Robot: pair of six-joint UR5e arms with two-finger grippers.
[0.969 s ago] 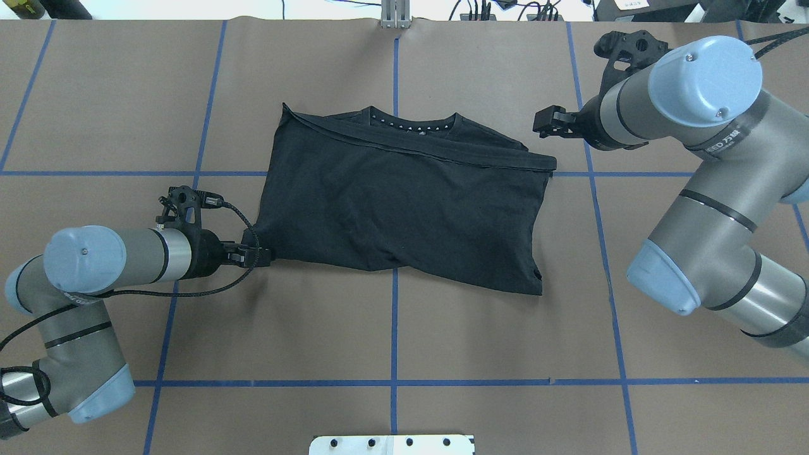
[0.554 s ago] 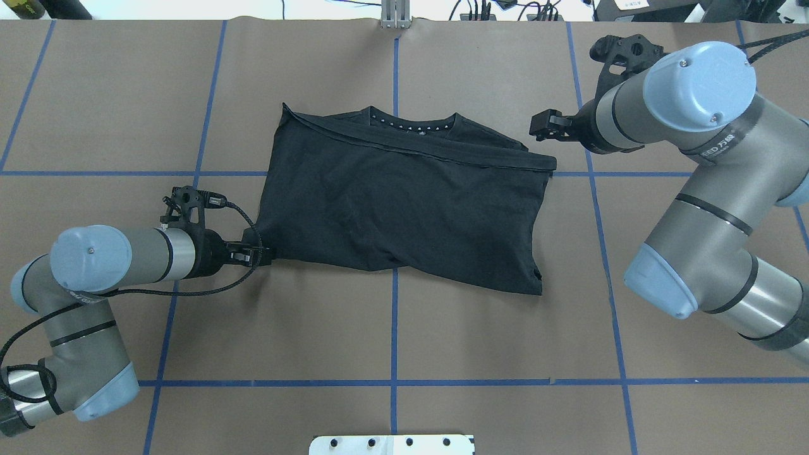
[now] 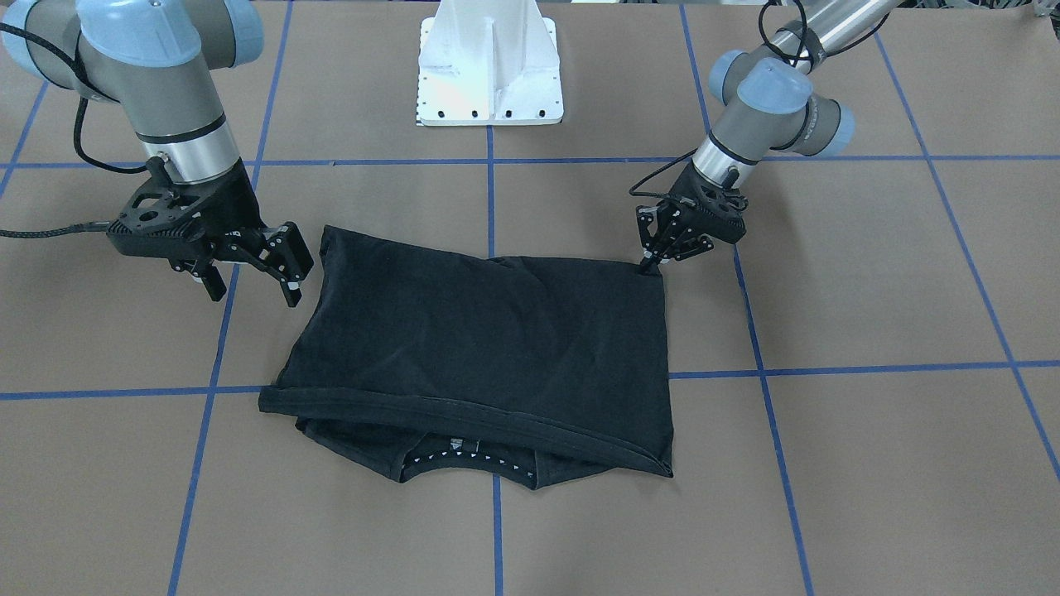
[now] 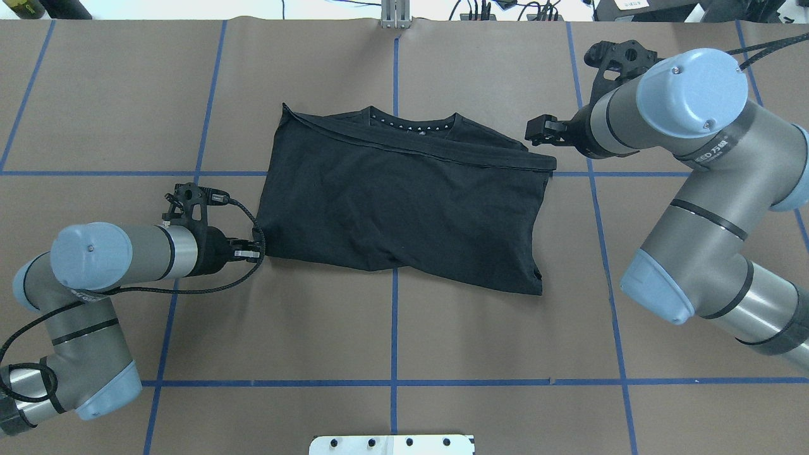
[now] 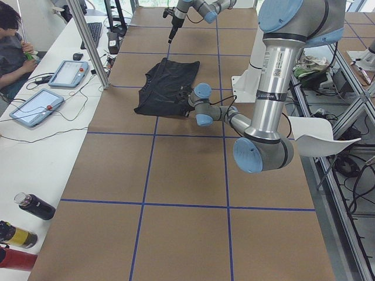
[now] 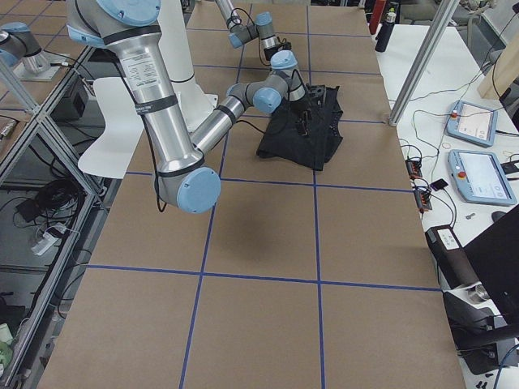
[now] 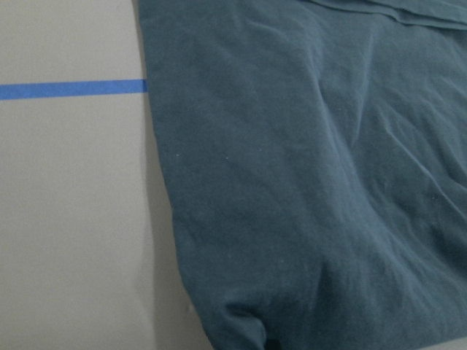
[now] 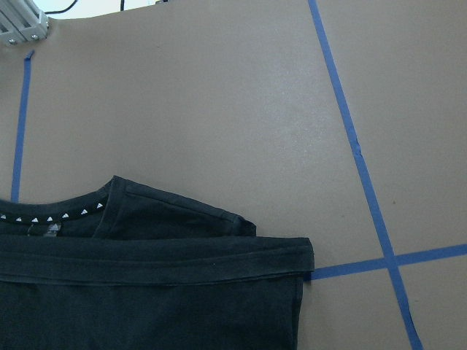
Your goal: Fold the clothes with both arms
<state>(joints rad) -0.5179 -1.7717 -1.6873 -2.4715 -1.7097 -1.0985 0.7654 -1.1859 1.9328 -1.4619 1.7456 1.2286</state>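
One brown-papered table [image 4: 126,95], gridded with blue tape [image 4: 394,328]; along its far side, a white bench [image 5: 35,152] with a person [image 5: 12,52] seated there. Reaching in from either end, left arm [image 4: 120,259] and right arm [image 4: 708,208]. Flat at mid-table, folded black T-shirt [image 4: 404,215], collar toward the far edge. On the robot's side, white pedestal base [image 3: 489,74]. On the bench, near tablet [image 5: 34,107], far tablet [image 5: 69,73], then black bottle [image 5: 35,206] and yellow-banded bottle [image 5: 17,235] standing upright, contents not visible. Left gripper [image 3: 645,265] clenched on the shirt's near left corner. Right gripper [image 3: 252,296] splayed, just beside the far right corner, apart from the cloth.
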